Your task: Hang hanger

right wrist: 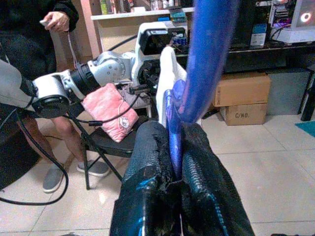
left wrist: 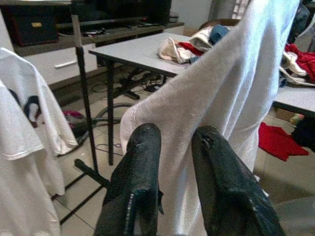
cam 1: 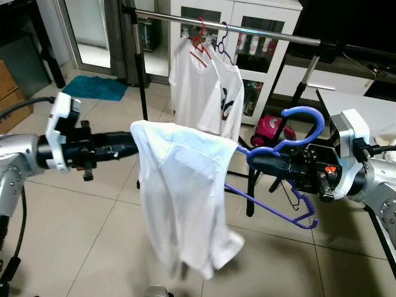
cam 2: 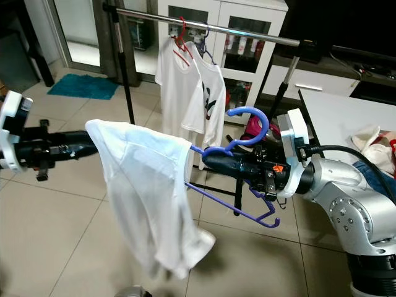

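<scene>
Clamped between the two black fingers of the right gripper [right wrist: 173, 169] is the neck of a purple plastic hanger [cam 1: 291, 133], its hook curling up above the fingers and its lower bar slanting down toward the tiled floor [cam 1: 74, 235]. A plain white T-shirt [cam 1: 179, 192] is draped over the hanger's far arm and hangs limp, its hem bunched low. From the other side the left gripper [left wrist: 174, 147] reaches in at the shirt's shoulder; its fingers stand slightly apart with white cloth lying against them, and whether they pinch the fabric cannot be told. The hanger and shirt are held in mid-air between the two silver arms, well short of the rail.

Beyond them stands a metal clothes rack [cam 1: 247, 28] on black legs. Two white T-shirts [cam 1: 207, 93] already hang from its bar, one on a red hanger [cam 1: 199, 43], the farther one printed with a dark design. A pink vacuum cleaner [cam 1: 271, 130] sits on the floor under the rack. Behind it is a white cabinet with glass doors [cam 1: 247, 37], and a teal mat [cam 1: 93, 86] lies to the left. To the right a grey table [cam 2: 340, 117] carries a heap of clothes [cam 2: 371, 145]. In the right wrist view a person [right wrist: 34, 44] stands beside a folding chair [right wrist: 103, 142] with a pink cushion [right wrist: 109, 110].
</scene>
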`<state>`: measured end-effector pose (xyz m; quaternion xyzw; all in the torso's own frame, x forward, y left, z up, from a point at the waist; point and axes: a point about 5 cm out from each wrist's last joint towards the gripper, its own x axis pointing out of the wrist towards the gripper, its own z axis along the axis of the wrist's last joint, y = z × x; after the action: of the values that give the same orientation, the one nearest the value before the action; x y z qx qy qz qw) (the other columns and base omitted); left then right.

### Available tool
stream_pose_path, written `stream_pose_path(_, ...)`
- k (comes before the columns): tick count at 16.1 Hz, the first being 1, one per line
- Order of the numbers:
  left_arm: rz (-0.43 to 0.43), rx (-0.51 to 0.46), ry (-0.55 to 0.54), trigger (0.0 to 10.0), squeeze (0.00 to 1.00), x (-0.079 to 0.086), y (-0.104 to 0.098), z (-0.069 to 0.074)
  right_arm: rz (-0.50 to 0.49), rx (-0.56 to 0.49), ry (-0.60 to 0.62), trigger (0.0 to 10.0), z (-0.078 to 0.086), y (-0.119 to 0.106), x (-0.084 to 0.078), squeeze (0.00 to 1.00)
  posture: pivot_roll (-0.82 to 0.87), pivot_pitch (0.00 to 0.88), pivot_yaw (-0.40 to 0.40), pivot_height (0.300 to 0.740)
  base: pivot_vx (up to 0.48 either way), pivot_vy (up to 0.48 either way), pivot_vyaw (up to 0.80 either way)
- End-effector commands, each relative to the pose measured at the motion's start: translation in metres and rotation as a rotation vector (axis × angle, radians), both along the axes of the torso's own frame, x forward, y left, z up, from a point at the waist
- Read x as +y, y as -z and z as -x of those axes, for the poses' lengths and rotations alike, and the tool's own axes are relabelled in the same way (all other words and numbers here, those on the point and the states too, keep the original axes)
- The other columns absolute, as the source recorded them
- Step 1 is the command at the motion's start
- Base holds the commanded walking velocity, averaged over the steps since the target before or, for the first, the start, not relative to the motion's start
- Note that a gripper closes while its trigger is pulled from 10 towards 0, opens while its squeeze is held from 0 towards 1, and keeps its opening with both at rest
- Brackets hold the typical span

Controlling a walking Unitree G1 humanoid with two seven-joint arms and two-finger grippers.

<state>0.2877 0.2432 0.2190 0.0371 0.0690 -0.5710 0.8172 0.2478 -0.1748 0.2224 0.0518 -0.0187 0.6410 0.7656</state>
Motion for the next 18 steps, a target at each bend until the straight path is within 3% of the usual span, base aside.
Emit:
stream_pose_path(1,-0.006,0.004,0.045,0.0,0.0,-0.009,0.0,-0.003,-0.015,-0.039,-0.019,10.0,0.001,-0.008,0.0,0.0,0.12,0.0,-0.026,0.74,0.0,0.0,0.0)
stream_pose_path(6,0.008,0.002,0.06,0.0,0.0,-0.018,-0.001,-0.007,-0.006,-0.035,-0.018,10.0,0.003,-0.006,0.003,0.0,0.11,0.0,-0.019,0.74,0.0,0.0,0.0)
stream_pose_path(13,0.072,-0.036,-0.039,0.0,0.0,0.0,-0.009,0.002,-0.003,-0.045,0.015,10.0,-0.001,-0.006,0.003,0.0,0.12,0.0,-0.021,0.74,0.0,0.0,0.0)
stream_pose_path(18,0.126,-0.092,-0.138,0.0,0.0,0.005,-0.014,0.026,-0.01,-0.066,0.105,10.0,-0.009,-0.006,0.0,0.0,0.12,0.0,-0.02,0.74,0.0,0.0,0.0)
